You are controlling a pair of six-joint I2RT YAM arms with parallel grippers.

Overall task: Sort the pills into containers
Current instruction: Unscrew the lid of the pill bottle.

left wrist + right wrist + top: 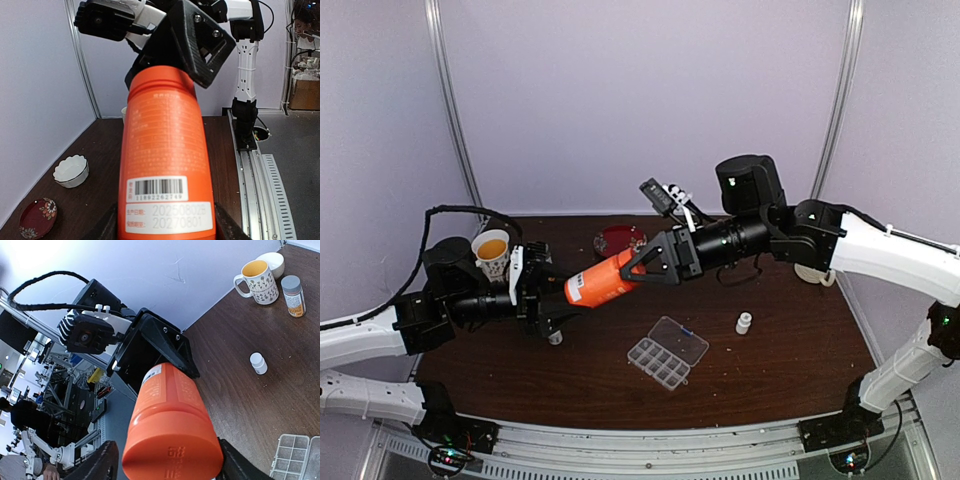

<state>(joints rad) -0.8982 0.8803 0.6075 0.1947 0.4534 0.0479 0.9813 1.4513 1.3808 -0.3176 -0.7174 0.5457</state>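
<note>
An orange bottle (603, 282) hangs tilted in the air between my two arms, above the brown table. My left gripper (568, 290) is shut on its base, where a barcode label (159, 189) shows. My right gripper (636, 268) has its fingers on either side of the bottle's orange cap (172, 452) and is closing on it. The containers are the cells of a clear pill box (660, 362), which lies open on the table in front of the bottle with its lid (680, 339) folded back. No pills show in any view.
A small white bottle (744, 322) stands right of the pill box. A yellow-lined mug (492, 248) is at the back left and a red dish (619, 240) at the back middle. A white scalloped bowl (71, 170) and a grey-capped jar (292, 294) also stand on the table.
</note>
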